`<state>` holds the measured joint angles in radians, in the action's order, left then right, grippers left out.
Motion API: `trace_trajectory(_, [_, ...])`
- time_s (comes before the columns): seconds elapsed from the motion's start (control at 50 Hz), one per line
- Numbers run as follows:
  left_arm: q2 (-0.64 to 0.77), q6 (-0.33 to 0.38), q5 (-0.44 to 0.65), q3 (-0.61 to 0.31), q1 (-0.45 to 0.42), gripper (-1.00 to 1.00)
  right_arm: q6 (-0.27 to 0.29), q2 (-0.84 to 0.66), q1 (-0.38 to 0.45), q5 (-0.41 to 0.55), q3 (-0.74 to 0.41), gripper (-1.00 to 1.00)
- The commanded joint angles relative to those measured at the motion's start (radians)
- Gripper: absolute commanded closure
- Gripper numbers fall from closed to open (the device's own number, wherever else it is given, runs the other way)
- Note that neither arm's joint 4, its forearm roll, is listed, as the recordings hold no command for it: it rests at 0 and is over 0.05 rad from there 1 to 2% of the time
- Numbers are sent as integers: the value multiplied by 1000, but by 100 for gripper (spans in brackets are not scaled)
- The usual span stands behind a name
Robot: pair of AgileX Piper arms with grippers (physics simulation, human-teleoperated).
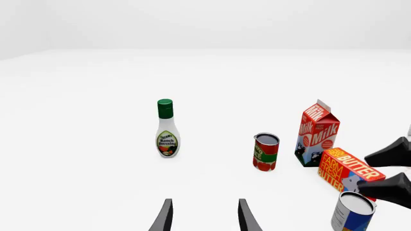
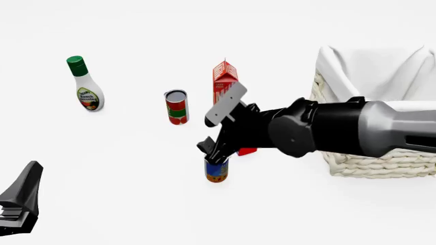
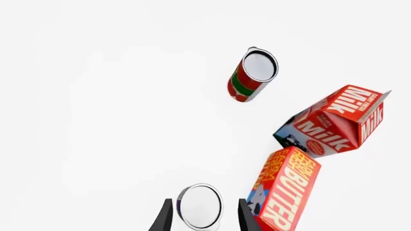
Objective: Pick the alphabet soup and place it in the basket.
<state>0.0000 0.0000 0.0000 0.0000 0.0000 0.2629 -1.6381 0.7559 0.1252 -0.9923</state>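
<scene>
My right jaws stand open around the alphabet soup, an upright blue-labelled can with a whitish lid. Just beyond: butter box, milk carton. My left jaws gape, well apart.

Glossy metal-lidded alphabet soup, rough woven wicker basket with soft white cloth lining.

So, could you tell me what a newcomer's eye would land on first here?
Probably the right arm's gripper poised right over the alphabet soup near the table's middle, fingers open either side of its lid. Next, the big basket at the right edge, then the milk carton and ranch dressing bottle farther back.
</scene>
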Motion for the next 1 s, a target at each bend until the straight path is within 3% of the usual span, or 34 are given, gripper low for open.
trace_trajectory(0.02, [0, 0, 0, 0, 0, -100, 5, -27, -15, -32, 16, -100])
trace_trajectory(1.0, [0, 0, 0, 0, 0, -100, -13, -129, 25, -110, 44, -100])
